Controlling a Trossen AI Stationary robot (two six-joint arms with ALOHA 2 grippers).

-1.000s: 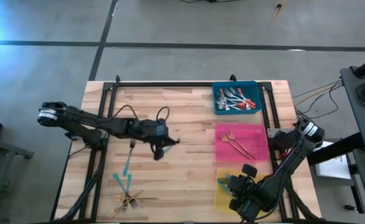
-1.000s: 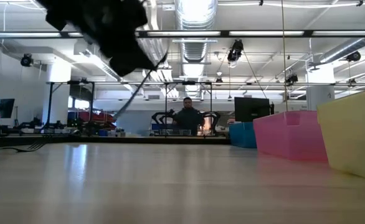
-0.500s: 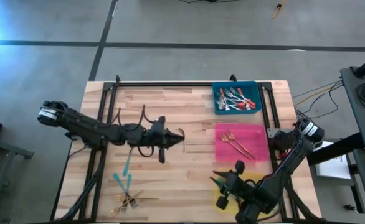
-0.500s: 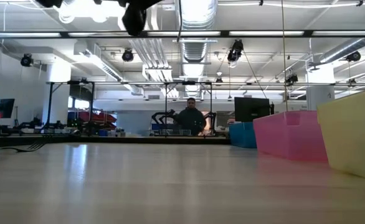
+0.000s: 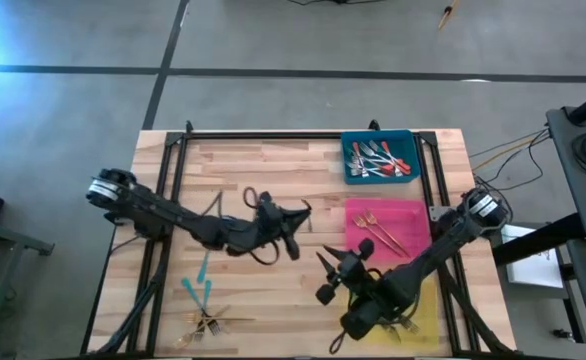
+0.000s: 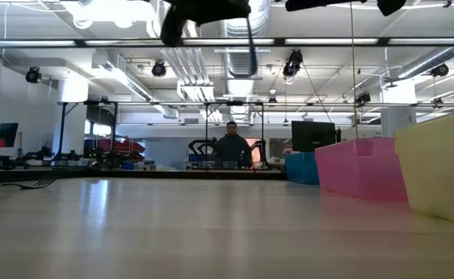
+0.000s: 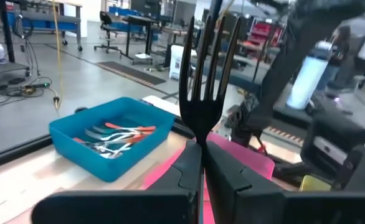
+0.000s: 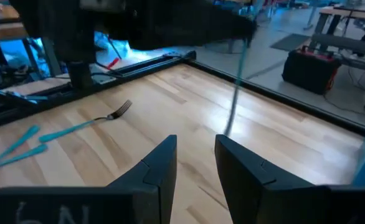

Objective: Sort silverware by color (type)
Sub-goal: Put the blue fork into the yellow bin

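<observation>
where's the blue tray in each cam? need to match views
High view: blue tray at the table's far right corner.
Low view: right of centre, far back.
Left wrist view: beyond the held fork, tray at.
Right wrist view: cannot tell.
Landmark: pink tray right beside it.

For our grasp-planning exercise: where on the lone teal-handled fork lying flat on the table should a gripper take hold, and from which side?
Grip the teal-handled fork mid-handle, coming straight down, fingers across it. It lies flat on the table with bare wood either side; its handle is straight.
</observation>
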